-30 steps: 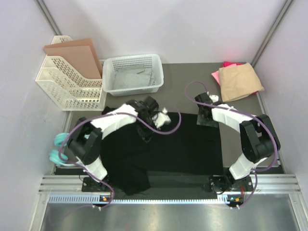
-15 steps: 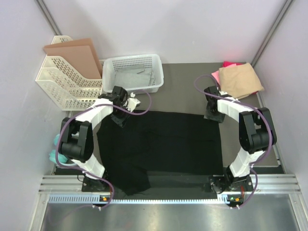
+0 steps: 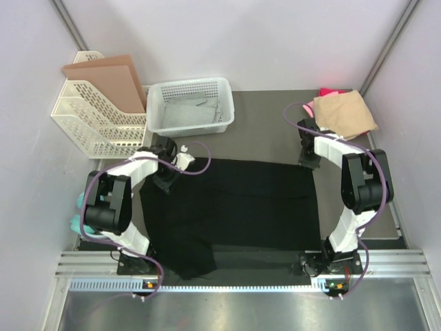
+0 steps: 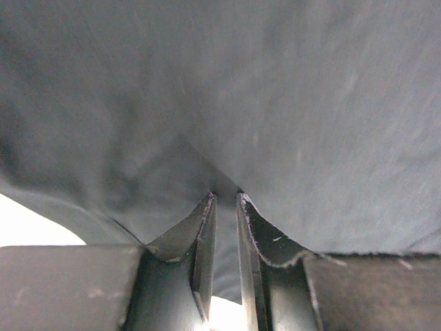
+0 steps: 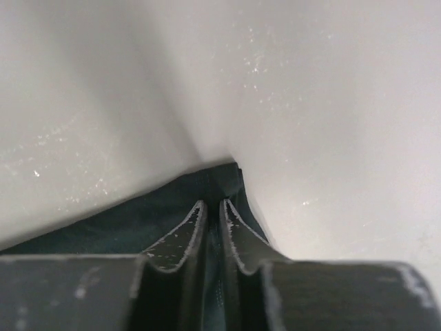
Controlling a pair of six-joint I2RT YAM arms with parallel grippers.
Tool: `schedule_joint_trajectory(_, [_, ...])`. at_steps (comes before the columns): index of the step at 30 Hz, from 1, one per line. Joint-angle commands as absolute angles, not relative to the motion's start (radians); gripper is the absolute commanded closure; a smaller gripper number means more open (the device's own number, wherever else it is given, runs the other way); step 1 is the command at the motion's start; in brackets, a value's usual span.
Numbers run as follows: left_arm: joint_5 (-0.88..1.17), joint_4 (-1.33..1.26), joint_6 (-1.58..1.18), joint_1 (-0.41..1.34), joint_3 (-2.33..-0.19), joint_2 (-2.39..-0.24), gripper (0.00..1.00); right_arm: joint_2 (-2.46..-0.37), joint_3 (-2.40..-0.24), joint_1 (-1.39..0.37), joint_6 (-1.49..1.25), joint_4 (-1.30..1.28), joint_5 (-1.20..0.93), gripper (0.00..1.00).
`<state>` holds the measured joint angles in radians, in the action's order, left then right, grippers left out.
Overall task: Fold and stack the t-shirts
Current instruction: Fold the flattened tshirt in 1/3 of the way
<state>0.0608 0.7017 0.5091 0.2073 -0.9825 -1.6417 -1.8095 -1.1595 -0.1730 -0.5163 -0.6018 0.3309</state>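
There are three shirts. One big black shirt (image 3: 234,207) lies spread out, soft and smooth, in the middle of the dark counter (image 3: 265,124). One folded tan shirt (image 3: 344,117) sits in the upper right, on top of one pink shirt (image 3: 329,92). There are two tools. The left tool (image 3: 164,181) pinches the black shirt's upper left edge, fingers almost together. The right tool (image 3: 308,160) pinches its upper right corner. One white basket (image 3: 189,83) full of little holes sits at the top middle.

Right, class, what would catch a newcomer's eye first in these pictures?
The black shirt lies spread flat across the middle of the table, with the left gripper and right gripper each pinching a far corner. Next, the tan shirt lies folded at the far right, over a pink shirt.
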Motion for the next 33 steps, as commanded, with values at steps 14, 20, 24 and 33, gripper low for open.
schedule_joint_trajectory(14, [0.044, 0.666, 0.535, 0.192, -0.845, -1.482, 0.75, -1.709, -1.143, -0.155, -0.520, -0.568, 0.431, 0.99])
schedule_joint_trajectory(20, [0.054, 0.669, 0.531, 0.190, -0.828, -1.480, 0.75, -1.696, -1.160, -0.163, -0.506, -0.560, 0.503, 0.98])
schedule_joint_trajectory(24, [0.052, 0.673, 0.531, 0.190, -0.822, -1.457, 0.75, -1.778, -1.238, -0.161, -0.497, -0.568, 0.525, 0.95])
schedule_joint_trajectory(33, [0.051, 0.678, 0.528, 0.190, -0.811, -1.439, 0.75, -1.966, -1.376, -0.161, -0.482, -0.584, 0.529, 0.77])
